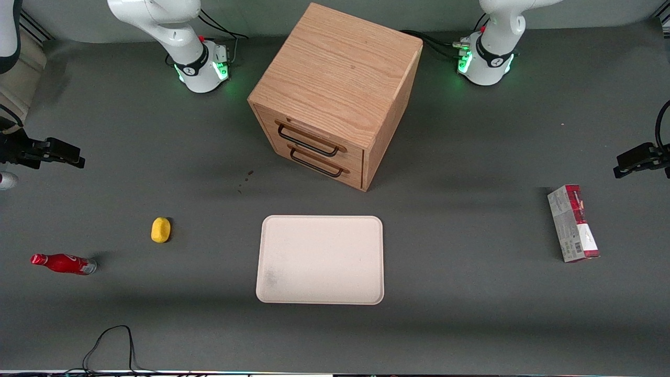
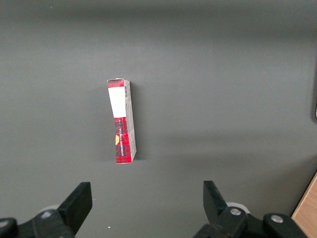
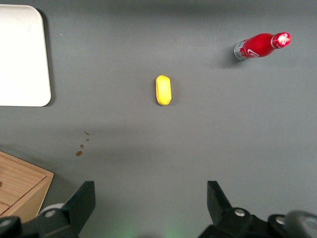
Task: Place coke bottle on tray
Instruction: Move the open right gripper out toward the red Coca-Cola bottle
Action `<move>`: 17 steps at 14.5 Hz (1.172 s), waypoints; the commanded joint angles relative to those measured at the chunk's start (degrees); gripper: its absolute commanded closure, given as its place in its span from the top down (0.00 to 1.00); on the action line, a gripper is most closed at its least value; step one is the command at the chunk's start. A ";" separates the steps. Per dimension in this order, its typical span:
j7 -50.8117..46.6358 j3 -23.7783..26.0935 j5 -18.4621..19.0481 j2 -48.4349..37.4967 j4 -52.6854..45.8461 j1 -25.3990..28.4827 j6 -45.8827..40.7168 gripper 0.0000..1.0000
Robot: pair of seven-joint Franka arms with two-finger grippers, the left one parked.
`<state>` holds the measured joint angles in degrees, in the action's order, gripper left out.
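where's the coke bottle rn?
Coke bottle lies on its side on the table at the working arm's end, beside the yellow lump, apart from the tray; open end effector hovers above.

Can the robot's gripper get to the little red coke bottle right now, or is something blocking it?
Probably yes. The coke bottle lies alone on bare table, with the yellow lump well apart from it. The gripper is open and hangs above the table, with nothing between it and the bottle.

White glossy arm [image 1: 157, 21] w/ black joint ring, green-lit base [image 1: 201, 70], red button & black cables; black gripper [image 3: 151, 208] w/ wedge-shaped fingers [image 3: 81, 201] set wide apart, grey screw heads by knuckles.
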<state>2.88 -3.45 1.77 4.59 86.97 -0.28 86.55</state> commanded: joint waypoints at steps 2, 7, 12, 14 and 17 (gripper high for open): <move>-0.68 -0.42 -1.15 -0.81 0.13 0.37 -0.50 1.00; -1.12 -0.33 -1.07 -0.37 -0.22 0.19 -0.50 1.00; -0.16 -0.42 -0.98 6.73 -8.90 -7.44 -0.50 1.00; 3.69 -0.42 -0.98 10.69 -13.12 -11.13 -0.59 1.00; 7.13 -0.33 -0.98 18.41 -22.77 -15.96 -2.51 1.00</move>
<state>7.22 -4.09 1.58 15.60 74.69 -13.31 87.10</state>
